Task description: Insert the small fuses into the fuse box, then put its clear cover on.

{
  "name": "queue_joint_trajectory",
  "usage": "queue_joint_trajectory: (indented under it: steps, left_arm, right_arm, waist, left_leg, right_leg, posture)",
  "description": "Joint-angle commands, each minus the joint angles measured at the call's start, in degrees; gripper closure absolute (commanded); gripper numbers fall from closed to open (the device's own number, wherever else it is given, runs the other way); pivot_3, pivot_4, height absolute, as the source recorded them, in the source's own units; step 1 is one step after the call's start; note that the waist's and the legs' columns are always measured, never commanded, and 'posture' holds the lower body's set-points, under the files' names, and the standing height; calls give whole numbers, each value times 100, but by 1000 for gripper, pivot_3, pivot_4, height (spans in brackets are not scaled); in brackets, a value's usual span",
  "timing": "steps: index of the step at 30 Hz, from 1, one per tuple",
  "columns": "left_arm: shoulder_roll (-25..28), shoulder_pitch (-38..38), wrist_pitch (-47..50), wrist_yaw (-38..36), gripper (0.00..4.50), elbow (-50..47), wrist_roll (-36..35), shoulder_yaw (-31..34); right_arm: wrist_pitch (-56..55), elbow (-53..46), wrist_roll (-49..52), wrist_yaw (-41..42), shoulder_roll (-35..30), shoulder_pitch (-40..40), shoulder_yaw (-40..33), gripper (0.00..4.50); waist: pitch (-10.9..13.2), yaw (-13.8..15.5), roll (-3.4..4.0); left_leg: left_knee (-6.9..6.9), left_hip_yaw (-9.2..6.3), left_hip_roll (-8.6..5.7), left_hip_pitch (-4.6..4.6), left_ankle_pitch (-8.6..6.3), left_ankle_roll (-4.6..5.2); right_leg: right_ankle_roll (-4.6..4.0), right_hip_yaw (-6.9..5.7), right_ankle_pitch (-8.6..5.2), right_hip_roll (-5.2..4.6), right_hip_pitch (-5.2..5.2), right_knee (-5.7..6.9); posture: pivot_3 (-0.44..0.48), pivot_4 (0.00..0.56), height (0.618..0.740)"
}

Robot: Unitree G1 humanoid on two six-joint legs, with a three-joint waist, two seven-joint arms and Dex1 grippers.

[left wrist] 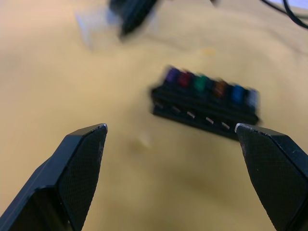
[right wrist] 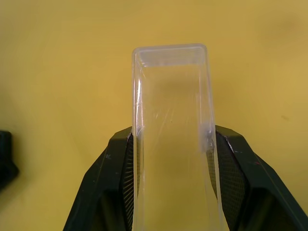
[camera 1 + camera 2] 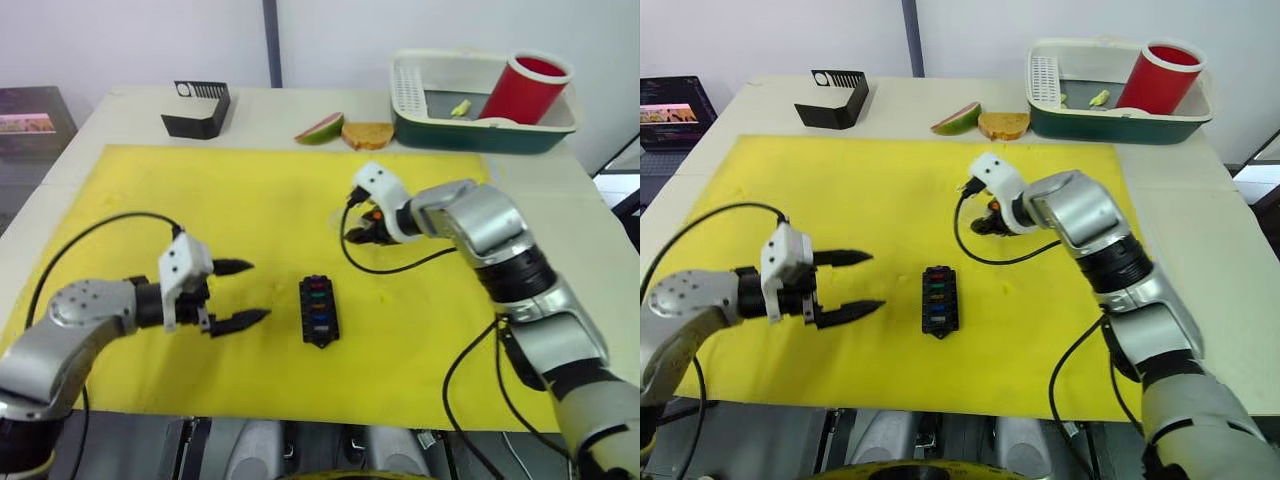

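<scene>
The black fuse box [image 3: 318,310] lies in the middle of the yellow mat [image 3: 430,320]. Several small fuses [image 1: 207,85] sit in its slots in a row, purple, red, green, amber, blue and grey. My left gripper [image 3: 243,292] is open just left of the box, fingers pointing at it. My right gripper [image 2: 172,150] is shut on the clear cover [image 2: 171,120], holding it by its long sides. That gripper [image 3: 362,228] is behind and to the right of the box, above the mat.
A larger black slotted stand [image 3: 198,108] is at the back left. A fruit slice [image 3: 320,128] and a bread slice [image 3: 367,133] lie behind the mat. A green-and-white basin [image 3: 480,130] at the back right holds a red cup [image 3: 524,88].
</scene>
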Motion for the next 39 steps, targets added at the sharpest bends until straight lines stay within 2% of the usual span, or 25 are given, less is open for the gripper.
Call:
queue_joint_trajectory:
  steps: [1,5,9,14,27,33,39]
  left_arm:
    - [3,504,44,192,0,-696,-68,43]
    - [-344,1073,178,848,0,-1229,143,-438]
    - [-877,1116,231,1761,0,-1377,657,-996]
    - [-1380,1161,348,2492,0,-1482,1042,-1582]
    - [-2094,935,488,3560,0,-1187,1943,-2545]
    - [-2336,825,452,3883,0,-1093,2313,-2607]
    - [-2008,860,462,3554,0,-1183,2128,-2130]
  right_arm:
    - [10,-446,145,157,-286,126,-230,2823]
    - [128,-601,227,151,-430,239,-322,2823]
    - [252,-765,330,155,-489,244,-379,2823]
    - [458,-1040,537,233,-586,165,-412,2823]
    - [604,-1173,733,126,-750,76,-474,2823]
    - [630,-1202,777,86,-784,83,-468,2823]
    - [620,-1201,810,42,-767,100,-465,2823]
  waist:
    - [0,-3,0]
    - [0,-12,2]
    - [0,5,1]
    - [0,12,1]
    - [-1,34,0]
    - [-1,26,0]
    - [-1,5,0]
  left_leg:
    - [0,0,0,-1,0,0]
    - [-4,0,0,2,-1,1]
    - [-7,-2,1,3,-1,0]
    - [-8,-2,0,2,-2,3]
    - [-7,-2,0,3,-3,4]
    - [-6,-2,0,4,-3,6]
    - [-6,-2,1,5,-3,6]
  right_leg:
    - [0,0,0,-1,0,-1]
    - [-1,2,-1,-2,0,0]
    - [-1,1,0,-2,0,1]
    - [-1,1,0,-2,-1,-1]
    - [-1,1,0,-2,3,-3]
    - [-1,0,0,-2,5,-3]
    - [-1,0,0,-1,5,-2]
  posture:
    - [0,150,740]
    - [0,150,740]
    - [0,150,740]
    - [0,150,740]
    - [0,150,740]
    - [0,150,740]
    - [0,150,740]
